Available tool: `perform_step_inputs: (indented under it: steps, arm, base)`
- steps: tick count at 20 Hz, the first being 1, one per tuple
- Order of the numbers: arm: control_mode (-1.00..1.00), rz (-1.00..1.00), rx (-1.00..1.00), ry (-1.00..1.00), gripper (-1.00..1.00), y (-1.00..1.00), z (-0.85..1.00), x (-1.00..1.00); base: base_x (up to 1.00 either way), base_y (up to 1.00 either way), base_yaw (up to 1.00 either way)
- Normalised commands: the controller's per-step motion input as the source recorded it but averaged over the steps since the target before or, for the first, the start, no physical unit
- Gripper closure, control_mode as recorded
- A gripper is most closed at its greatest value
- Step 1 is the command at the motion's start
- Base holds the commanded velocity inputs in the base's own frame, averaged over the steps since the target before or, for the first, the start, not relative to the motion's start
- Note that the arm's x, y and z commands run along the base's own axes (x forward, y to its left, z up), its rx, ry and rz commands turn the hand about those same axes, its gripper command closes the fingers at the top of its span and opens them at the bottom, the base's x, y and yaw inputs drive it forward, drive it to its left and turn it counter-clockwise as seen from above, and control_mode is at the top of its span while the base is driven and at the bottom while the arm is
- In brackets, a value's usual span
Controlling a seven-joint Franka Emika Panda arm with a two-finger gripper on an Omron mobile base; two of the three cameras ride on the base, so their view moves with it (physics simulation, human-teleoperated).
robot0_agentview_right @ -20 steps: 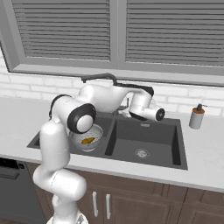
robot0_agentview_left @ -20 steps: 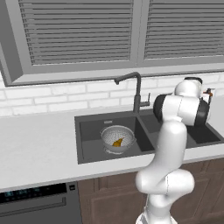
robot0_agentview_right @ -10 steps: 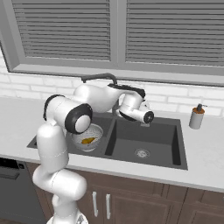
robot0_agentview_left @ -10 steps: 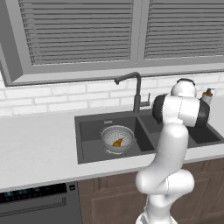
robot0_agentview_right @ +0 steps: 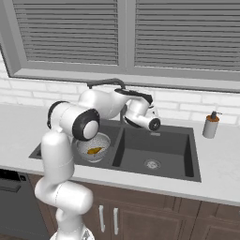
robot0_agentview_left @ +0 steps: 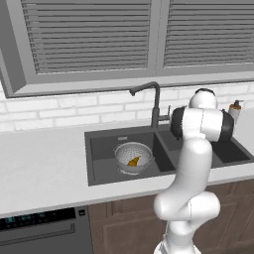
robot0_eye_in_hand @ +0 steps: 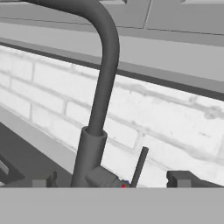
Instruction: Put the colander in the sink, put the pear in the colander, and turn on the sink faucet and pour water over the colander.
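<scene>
The colander [robot0_agentview_left: 133, 155] [robot0_agentview_right: 95, 145] sits in the left basin of the dark sink [robot0_agentview_left: 101, 149] [robot0_agentview_right: 173, 145]. Inside it lies the yellow-orange pear [robot0_agentview_left: 133, 161] [robot0_agentview_right: 94, 151]. The sink faucet [robot0_agentview_left: 156, 105] [robot0_agentview_right: 106, 83] [robot0_eye_in_hand: 104, 87] rises behind the divider, with its spout hooked toward the left basin. My gripper [robot0_agentview_right: 151, 110] [robot0_eye_in_hand: 113, 180] is open and empty, close to the faucet's base. In the hand view the thin side lever [robot0_eye_in_hand: 139, 166] stands upright between the dark fingertips [robot0_eye_in_hand: 183, 178], apart from both. In the left base view my arm hides the hand.
A small soap dispenser [robot0_agentview_left: 234, 111] [robot0_agentview_right: 211, 125] stands on the counter right of the sink. White brick wall and the window sill run close behind the faucet. The right basin [robot0_agentview_right: 151, 163] holds only its drain. A dishwasher front [robot0_agentview_left: 39, 230] sits low on the left.
The hand has shifted left and back from over the right basin toward the faucet's base. The jaws have stayed open; colander and pear have not moved.
</scene>
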Motion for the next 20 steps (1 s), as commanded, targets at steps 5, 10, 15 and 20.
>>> perform_step_inputs:
  steps: [5,10,15,20]
  arm:
    - [-1.00,0.00,0.06,0.00,-1.00,-0.04,-0.11,0.29]
    - [-1.00,0.00,0.06,0.00,-1.00,-0.01,-0.06,0.38]
    - [-1.00,0.00,0.06,0.00,-1.00,0.00,-0.07,0.30]
    - [-1.00,0.00,0.06,0.00,-1.00,-0.03,-0.12,0.23]
  base:
    - [0.00,0.00,0.00]
    - [0.00,0.00,0.00]
    - [0.00,0.00,0.00]
    - [0.00,0.00,0.00]
